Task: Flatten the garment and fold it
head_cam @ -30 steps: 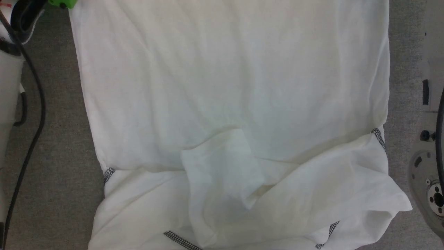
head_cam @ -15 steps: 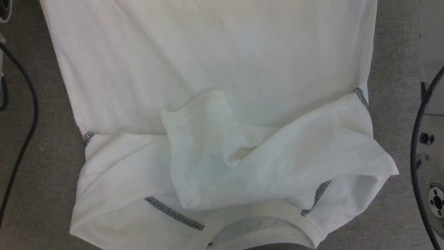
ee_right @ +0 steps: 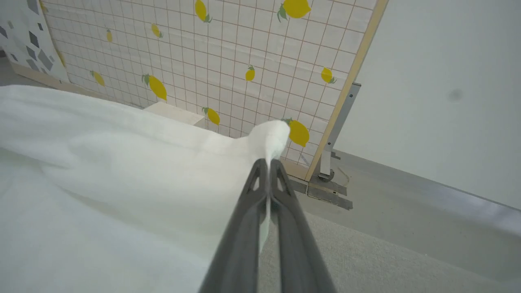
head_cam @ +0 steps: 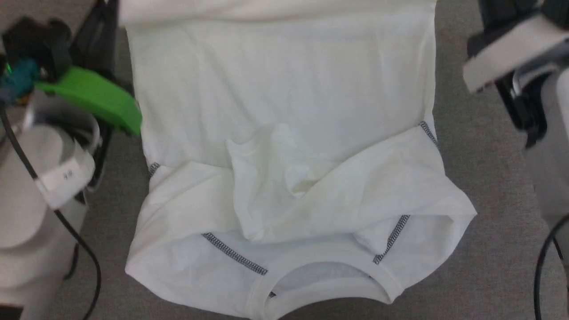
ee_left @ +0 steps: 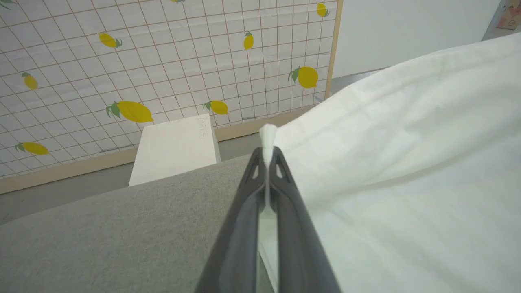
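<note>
The garment (head_cam: 284, 89), a white T-shirt with grey stitched seams, lies on the grey table with its collar (head_cam: 320, 284) nearest me. Both sleeves are folded in over the chest and rumpled in the middle. My left gripper (ee_left: 267, 152) is shut on one far corner of the garment (ee_left: 407, 162), a pinch of cloth poking out past the tips. At the other far corner my right gripper (ee_right: 268, 162) is shut on the garment (ee_right: 101, 171) the same way. Both corners are held up off the table. The left arm (head_cam: 89, 95) and right arm (head_cam: 511, 53) flank the shirt.
Beyond the grey table (head_cam: 489, 222) stands a white box (ee_left: 175, 148) in front of a lemon-patterned screen (ee_left: 163, 61). The screen's metal foot (ee_right: 338, 126) rests on the floor. A black cable (head_cam: 80, 249) hangs by my left arm.
The head camera has shifted, so the collar and both arms have come into the picture. The garment's far edge now shows raised across the top.
</note>
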